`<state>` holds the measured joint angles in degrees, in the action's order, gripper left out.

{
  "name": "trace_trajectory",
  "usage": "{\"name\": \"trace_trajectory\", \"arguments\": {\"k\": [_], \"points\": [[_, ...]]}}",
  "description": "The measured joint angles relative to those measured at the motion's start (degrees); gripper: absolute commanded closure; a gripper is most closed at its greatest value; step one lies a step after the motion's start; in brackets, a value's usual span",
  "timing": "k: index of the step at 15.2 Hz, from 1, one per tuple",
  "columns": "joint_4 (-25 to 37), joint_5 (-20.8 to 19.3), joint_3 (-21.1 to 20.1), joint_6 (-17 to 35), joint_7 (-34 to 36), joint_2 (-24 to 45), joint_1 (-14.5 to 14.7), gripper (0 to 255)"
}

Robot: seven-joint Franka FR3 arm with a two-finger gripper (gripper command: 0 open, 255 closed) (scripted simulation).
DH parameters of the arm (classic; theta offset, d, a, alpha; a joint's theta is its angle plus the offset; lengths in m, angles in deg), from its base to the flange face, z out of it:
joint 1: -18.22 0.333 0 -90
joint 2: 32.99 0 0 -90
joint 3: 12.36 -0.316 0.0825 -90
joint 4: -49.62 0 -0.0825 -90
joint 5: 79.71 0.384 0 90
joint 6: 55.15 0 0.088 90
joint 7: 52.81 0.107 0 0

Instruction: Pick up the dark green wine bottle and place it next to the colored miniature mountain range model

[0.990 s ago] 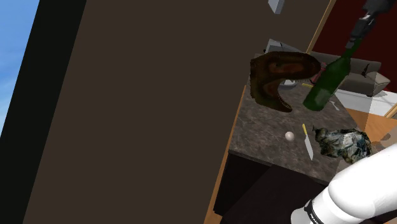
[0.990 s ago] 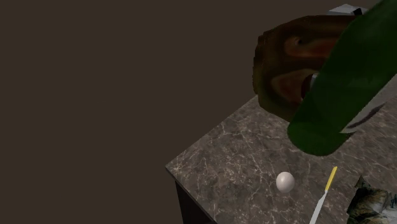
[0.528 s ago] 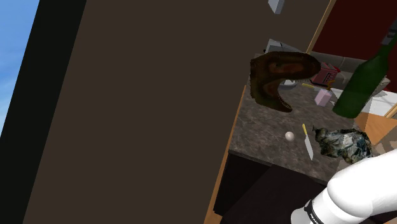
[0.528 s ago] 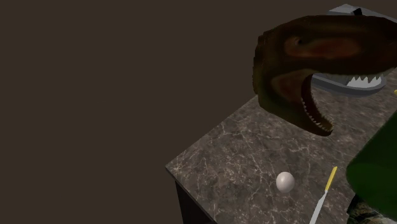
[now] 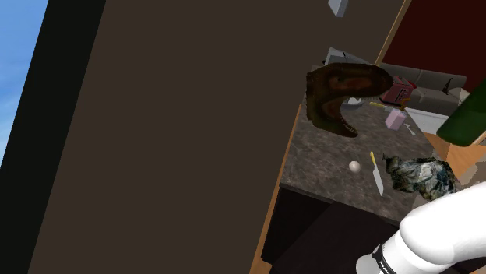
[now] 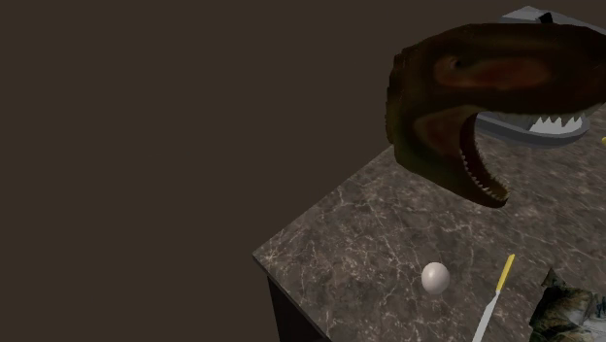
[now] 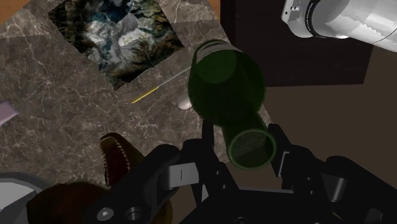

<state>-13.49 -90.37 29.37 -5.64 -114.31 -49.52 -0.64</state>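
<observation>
On my wrist feed the gripper (image 7: 245, 150) is closed down to the width of a bottle neck. Both black fingers (image 7: 280, 151) press on the neck of the dark green bottle (image 7: 226, 86), one on each side, so I hold it by the neck with its body pointing away from the hand. I look along it almost end-on (the round base is at the far end). Beyond the base lies the marble counter (image 7: 57, 89), with the mountain range model (image 7: 118, 35) flat on it. Between that model and the bottle's outline I see a knife (image 7: 159, 86) with a yellow handle and a white ball (image 7: 184, 103). A brown dinosaur head (image 7: 118, 159) sits close beside the hand.

In the shoulder view the bottle (image 5: 467, 121) is a green patch cut off at the frame's three o'clock edge. It lies at about one o'clock from the model (image 5: 424, 175) and apart from it; I cannot tell whether it touches anything below. There the ball is at six o'clock from the dinosaur head, the knife at three o'clock from the ball, and the model at three o'clock from the knife. A pink box (image 5: 397, 89) stands at three o'clock from the dinosaur head. The white arm (image 5: 444, 233) fills the five o'clock corner.

In the second exterior view the dinosaur head is at one o'clock from the ball and the knife at four o'clock.
</observation>
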Motion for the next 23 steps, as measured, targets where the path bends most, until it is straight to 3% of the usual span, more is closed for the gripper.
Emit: {"name": "trace_trajectory", "arguments": {"k": [3,13,23], "points": [[0.31,-1.83,1.02,-1.23,-2.96,-1.54,-0.60,255],[-17.85,-5.54,-5.66,7.04,2.37,-12.28,-3.33,255],[-32.26,-7.34,-7.74,14.52,5.27,-19.47,-5.41,255]]}}
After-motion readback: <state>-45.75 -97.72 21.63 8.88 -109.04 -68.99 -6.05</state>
